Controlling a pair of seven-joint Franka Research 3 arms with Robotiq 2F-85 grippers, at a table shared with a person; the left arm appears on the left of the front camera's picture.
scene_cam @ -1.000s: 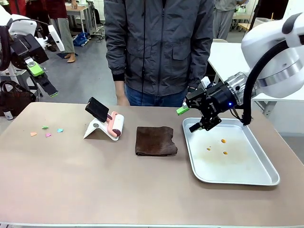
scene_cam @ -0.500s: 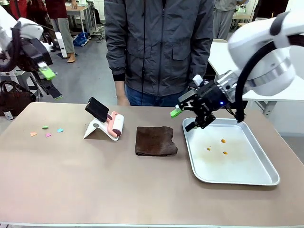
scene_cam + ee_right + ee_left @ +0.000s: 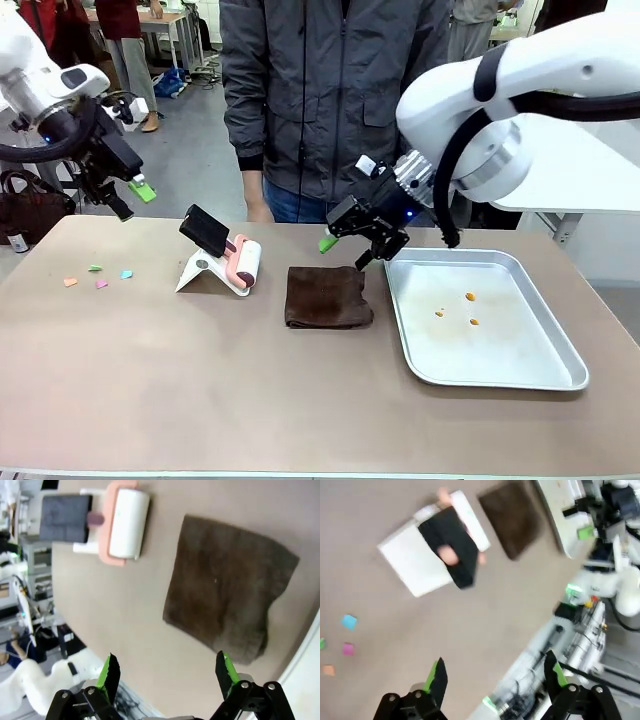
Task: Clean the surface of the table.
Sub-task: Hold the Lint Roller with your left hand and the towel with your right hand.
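- The brown cloth [image 3: 328,297] is laid mid-way along the table [image 3: 200,380], just below the right gripper [image 3: 345,253], whose jaws are spread.
- The left gripper [image 3: 132,200], jaws likewise spread, is held well apart, above the far-left corner.

Left arm enters at upper left of front frame. Left gripper [image 3: 132,200] sits at left edge, upper-middle height, tilted down-right, jaws open, empty. Right arm sweeps in from upper right, wrist bent toward frame centre. Right gripper [image 3: 345,253] points down-left, 2 fingers spread wide, holding nothing.
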